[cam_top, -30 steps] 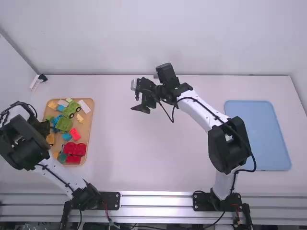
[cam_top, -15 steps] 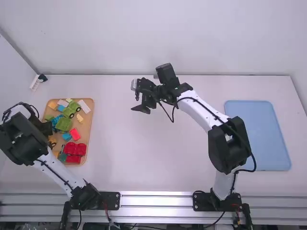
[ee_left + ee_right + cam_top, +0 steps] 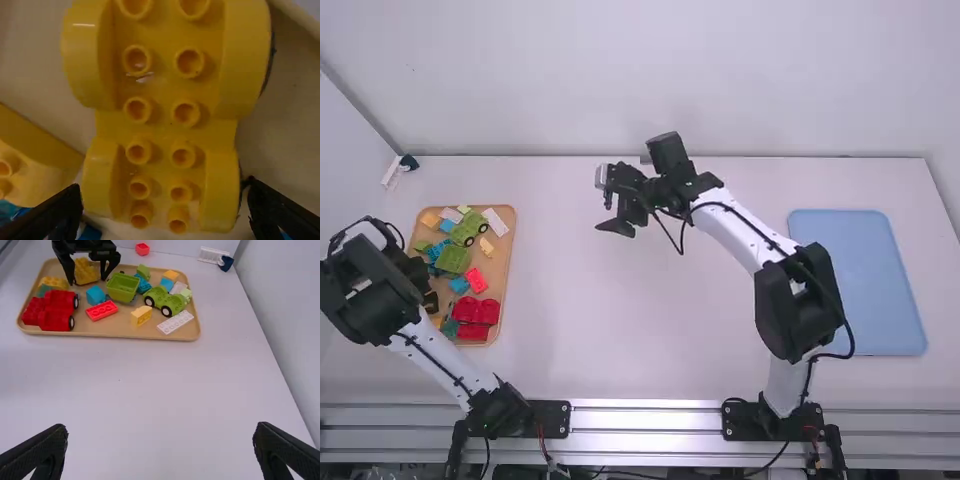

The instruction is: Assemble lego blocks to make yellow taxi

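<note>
Left arm's black two-finger gripper (image 3: 87, 280) has shifted slightly and come down over the tan wooden tray (image 3: 125, 336) since the earlier high view, so that its fingers now cover the yellow piece that showed there. Right arm is almost unchanged.

That piece is a long, studded, wheeled base of yellow plastic (image 3: 162, 118), lying in the tray near the side farthest from the right arm, studs up. It looks like the taxi's chassis, which explains why it would be fetched first. The fingers stand wide apart, one beside each flank; I can't tell whether either touches, and the base appears not to be gripped. Straddling it across its narrower width leaves the studs free for building, and probably gives the steadiest hold once the fingers close.

Also in the tray are a curved yellow brick (image 3: 37, 150), close beside the base, and a small sloped yellow brick (image 3: 141, 315), perhaps meant for the body. Neighbouring bricks could snag a finger.

Right arm's gripper (image 3: 161, 432) is parted wide with nothing in it, above the white bench (image 3: 150, 385) and well apart from the tray, presumably waiting to steady the chassis.
</note>
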`<state>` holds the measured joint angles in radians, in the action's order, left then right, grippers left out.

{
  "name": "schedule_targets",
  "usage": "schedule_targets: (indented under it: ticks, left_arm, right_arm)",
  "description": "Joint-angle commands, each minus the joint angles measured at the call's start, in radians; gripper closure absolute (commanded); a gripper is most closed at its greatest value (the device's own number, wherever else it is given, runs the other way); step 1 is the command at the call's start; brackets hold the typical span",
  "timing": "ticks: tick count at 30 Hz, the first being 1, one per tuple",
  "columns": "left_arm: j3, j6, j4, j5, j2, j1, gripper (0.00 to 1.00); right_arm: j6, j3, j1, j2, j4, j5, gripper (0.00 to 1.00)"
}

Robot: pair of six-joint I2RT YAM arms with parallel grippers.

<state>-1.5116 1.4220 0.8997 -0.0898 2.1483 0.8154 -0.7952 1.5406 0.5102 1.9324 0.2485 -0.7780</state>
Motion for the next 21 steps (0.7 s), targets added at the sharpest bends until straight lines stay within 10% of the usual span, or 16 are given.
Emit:
schedule_targets:
  ticks: [1,21]
  left_arm:
    - [0.026,0.005,0.008,-0.008,0.002,0.011,0.12]
    - [0.035,-0.106,-0.025,-0.031,0.003,0.031,0.2]
  right_arm:
    - [0.006,0.03,-0.006,0.005,0.0,-0.006,0.01]
    - [0.005,0.03,-0.006,0.005,0.0,-0.006,0.01]
